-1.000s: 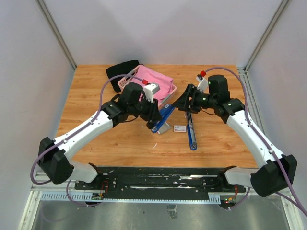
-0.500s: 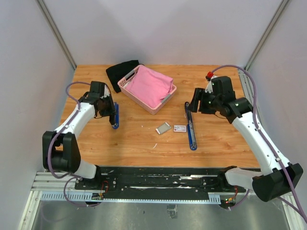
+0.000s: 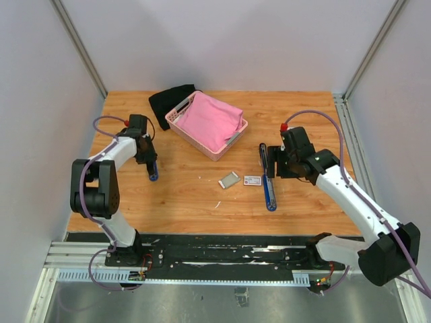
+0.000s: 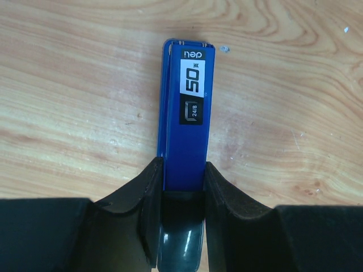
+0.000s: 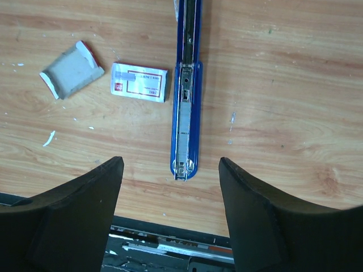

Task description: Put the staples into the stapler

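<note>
A long blue stapler (image 3: 269,190) (image 5: 186,124) lies opened on the table, its silvery channel facing up. My right gripper (image 3: 272,164) (image 5: 170,165) hovers open above its near end, touching nothing. To the left of it lie the staples (image 3: 229,180) (image 5: 71,71), a grey block in a torn white tray, and a flat white carton (image 3: 252,180) (image 5: 140,81) with red print. At the far left my left gripper (image 3: 149,163) (image 4: 181,170) is shut on a second blue stapler piece (image 3: 153,173) (image 4: 190,107) with a white and black label, resting on the wood.
A pink basket (image 3: 237,130) holding a pink cloth stands at the back centre, with a black cloth (image 3: 168,101) behind it. Small white scraps (image 5: 50,137) dot the table. The black base rail (image 5: 170,243) runs just past the near table edge.
The left arm swung from the table's middle to the far left, carrying the labelled blue piece. The right gripper came nearer over the open stapler, and its jaws spread wider.
</note>
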You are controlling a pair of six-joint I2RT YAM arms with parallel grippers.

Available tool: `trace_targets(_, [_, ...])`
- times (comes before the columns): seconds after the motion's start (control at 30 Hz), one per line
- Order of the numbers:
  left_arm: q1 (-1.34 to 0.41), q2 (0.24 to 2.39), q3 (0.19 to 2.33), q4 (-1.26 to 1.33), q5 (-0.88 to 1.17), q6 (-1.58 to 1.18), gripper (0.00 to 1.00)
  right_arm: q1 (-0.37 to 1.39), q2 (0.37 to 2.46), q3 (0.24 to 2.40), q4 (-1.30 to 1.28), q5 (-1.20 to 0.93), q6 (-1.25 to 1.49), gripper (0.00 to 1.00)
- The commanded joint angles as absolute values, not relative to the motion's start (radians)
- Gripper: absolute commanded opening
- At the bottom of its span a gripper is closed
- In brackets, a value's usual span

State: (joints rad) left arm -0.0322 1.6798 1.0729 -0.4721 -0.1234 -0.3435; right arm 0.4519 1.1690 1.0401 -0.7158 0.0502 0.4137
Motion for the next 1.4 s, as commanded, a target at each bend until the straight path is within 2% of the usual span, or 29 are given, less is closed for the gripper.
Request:
trace_targets(0.0, [-0.023,1.693,1.113,-0.415,-0.145,-0.333,0.29,0.480,1.190,1.015,-0.712,0.106,0.425,0.69])
trace_targets(0.07, [-0.022,1.681,1.104,-0.407,-0.151,-0.333,0.45,0.482,1.202,1.004,-0.712,0.115,0.434,0.69])
trace_targets(0.2, [-0.021,1.617,1.082,-0.385,-0.169,-0.326,0.84,0.482,1.229,0.975,-0.702,0.151,0.430,0.69])
trace_targets(0.27, [-0.020,1.576,1.073,-0.380,-0.178,-0.314,0.91,0.484,1.243,0.962,-0.695,0.162,0.424,0.69])
trace_targets(0.47, [-0.020,1.453,1.062,-0.386,-0.196,-0.281,0.98,0.526,1.305,0.928,-0.672,0.167,0.423,0.66])
trace_targets(0.6, [-0.020,1.375,1.038,-0.376,-0.125,-0.311,0.99,0.541,1.356,0.912,-0.623,0.157,0.435,0.63])
trace_targets(1.1, [-0.020,1.103,0.919,-0.416,0.075,-0.395,0.96,0.453,1.770,1.280,-0.545,0.233,0.319,0.50])
trace_targets(1.37, [-0.020,1.085,0.908,-0.441,0.099,-0.403,0.95,0.445,1.890,1.358,-0.530,0.254,0.283,0.43])
